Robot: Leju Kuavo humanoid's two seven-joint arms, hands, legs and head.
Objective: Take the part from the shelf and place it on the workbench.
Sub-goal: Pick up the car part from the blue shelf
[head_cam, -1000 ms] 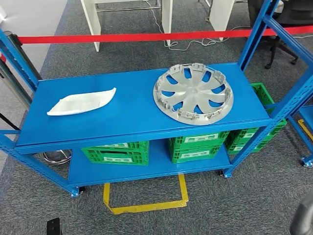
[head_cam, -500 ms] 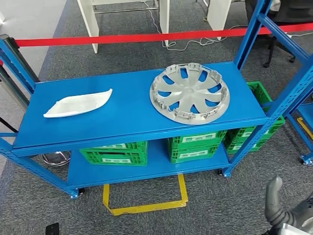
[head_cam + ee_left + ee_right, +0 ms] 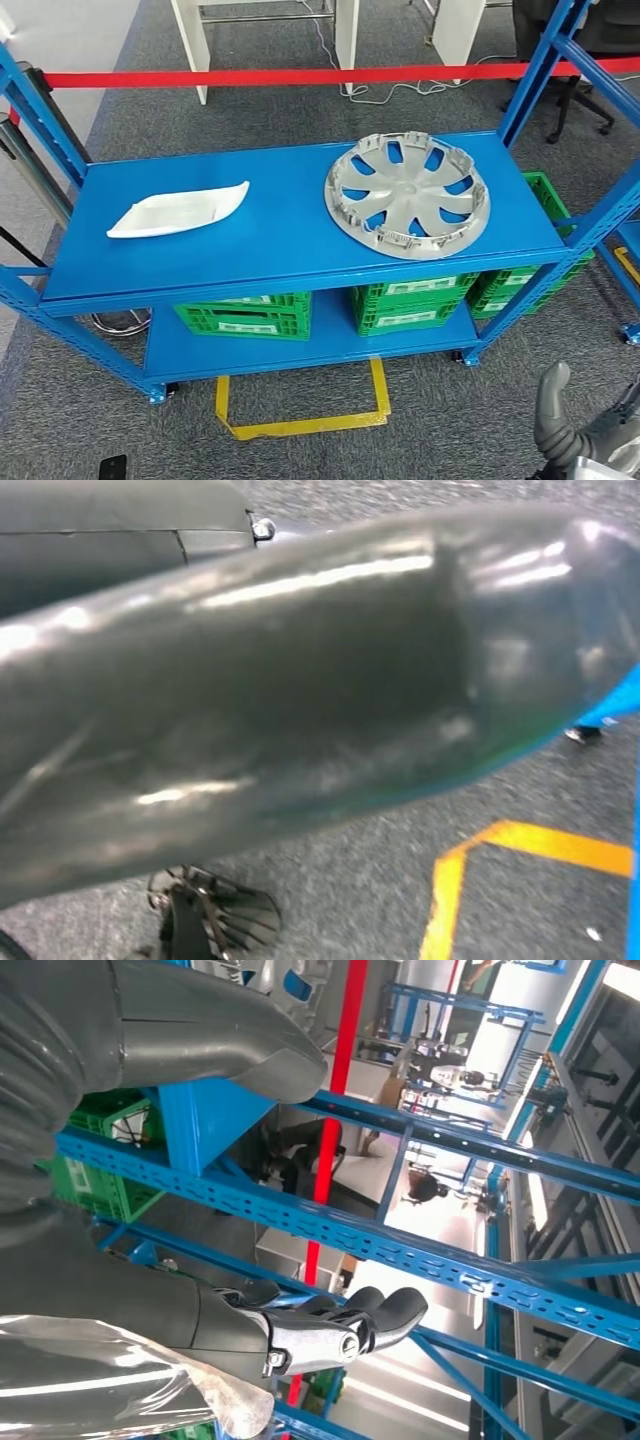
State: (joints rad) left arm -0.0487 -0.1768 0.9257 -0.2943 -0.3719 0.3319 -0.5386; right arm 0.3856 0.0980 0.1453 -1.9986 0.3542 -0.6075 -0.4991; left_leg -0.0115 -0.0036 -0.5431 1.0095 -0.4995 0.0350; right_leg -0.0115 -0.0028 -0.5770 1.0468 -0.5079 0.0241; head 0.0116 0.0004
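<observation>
A white curved trim part (image 3: 178, 209) lies on the left of the blue shelf's top board (image 3: 287, 235). A silver wheel cover (image 3: 407, 195) lies flat on the right of the same board. My right hand (image 3: 585, 432) hangs low at the bottom right, over the carpet and well short of the shelf. In the right wrist view the right hand (image 3: 90, 1290) has its thumb and fingers (image 3: 377, 1315) spread apart with nothing between them. A blurred glossy grey shape lies across the left wrist view, and I cannot tell how my left hand stands.
Green crates (image 3: 245, 313) (image 3: 411, 300) stand on the lower board. A yellow floor marking (image 3: 302, 420) lies in front of the shelf and a red barrier tape (image 3: 302, 75) runs behind it. Another blue rack (image 3: 604, 100) stands at the right.
My right hand has risen into the bottom right corner of the head view. The whole picture has shifted slightly, so the camera has moved; the parts lie as before.
</observation>
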